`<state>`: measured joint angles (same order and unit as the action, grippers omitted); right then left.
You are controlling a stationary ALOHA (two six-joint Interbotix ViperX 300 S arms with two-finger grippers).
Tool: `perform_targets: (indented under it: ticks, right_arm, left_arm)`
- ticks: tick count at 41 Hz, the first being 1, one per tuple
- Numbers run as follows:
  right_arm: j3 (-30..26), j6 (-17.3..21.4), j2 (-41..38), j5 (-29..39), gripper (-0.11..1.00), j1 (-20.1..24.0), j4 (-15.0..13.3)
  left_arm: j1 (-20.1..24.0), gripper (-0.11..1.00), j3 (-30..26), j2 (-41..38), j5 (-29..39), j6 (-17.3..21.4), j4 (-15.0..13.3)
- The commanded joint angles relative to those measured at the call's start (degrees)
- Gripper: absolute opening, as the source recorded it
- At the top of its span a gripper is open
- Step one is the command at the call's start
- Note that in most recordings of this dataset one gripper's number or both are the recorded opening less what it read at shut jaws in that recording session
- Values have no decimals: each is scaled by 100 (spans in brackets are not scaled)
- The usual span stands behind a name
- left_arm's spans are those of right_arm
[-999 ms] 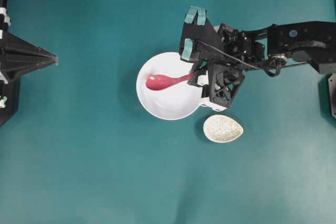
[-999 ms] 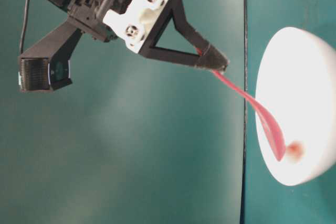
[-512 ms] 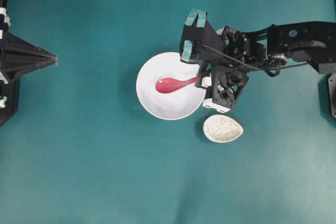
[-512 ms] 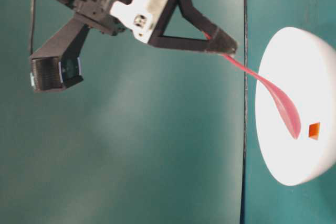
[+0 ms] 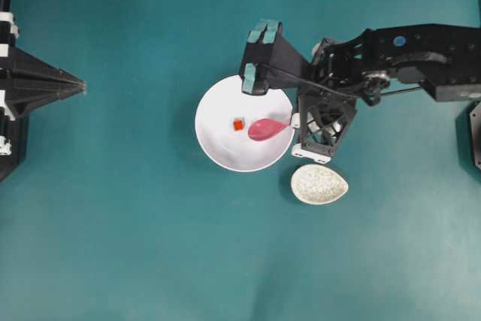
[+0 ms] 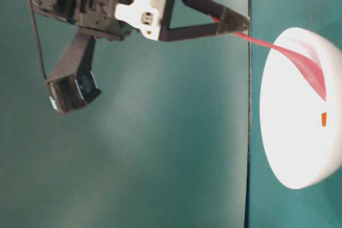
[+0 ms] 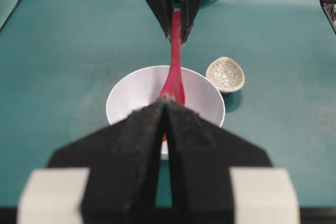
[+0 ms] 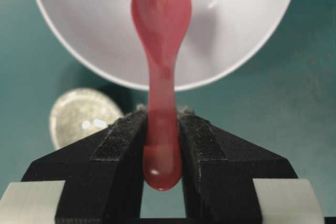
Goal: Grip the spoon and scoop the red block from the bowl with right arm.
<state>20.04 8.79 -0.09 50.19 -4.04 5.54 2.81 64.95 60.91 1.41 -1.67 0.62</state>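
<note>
Grip: done, right end effector (image 8: pixel 160 145) clamped on the spoon (image 5: pixel 264 128) handle | Scoop: pending, red block (image 5: pixel 237 124) loose in the bowl (image 5: pixel 218 152), beside the scoop | left end effector (image 7: pixel 164 129) together, idle

I am looking straight down from high overhead, taking in the whole teal surface (image 5: pixel 135 246), with the right claw (image 5: pixel 294 121) sitting right of centre and the left claw (image 5: pixel 81 87) at the left edge. The table-level camera is sitting low and close, turned on its side, facing the right claw (image 6: pixel 243 25) and the bowl (image 6: pixel 291 148) just past its tip. The left wrist camera is looking out level over its own closed tips at the bowl (image 7: pixel 126 98) beyond and the right claw (image 7: pixel 176 32) facing back. The right wrist camera is staring down its claw (image 8: pixel 161 129), very near, at the spoon (image 8: pixel 160 40), the bowl (image 8: pixel 247 30) ahead of the tips, and the speckled dish (image 8: pixel 79 116) beside them. All four views are sharing the bowl.
</note>
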Motion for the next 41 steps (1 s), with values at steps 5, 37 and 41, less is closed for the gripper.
perform_targets:
  ticks: [5, 37, 41]
  right_arm:
    - [-158, 9, -70, -202, 24, -9, -44]
    - [-149, 70, -290, -1512, 24, -44, -439]
    - [-123, 70, -281, -1705, 24, -44, -457]
  left_arm:
    - [0, 0, -105, -53, -70, 18, 9]
    - [0, 0, -105, -53, -70, 26, 9]
    - [0, 0, -105, -53, -70, 26, 9]
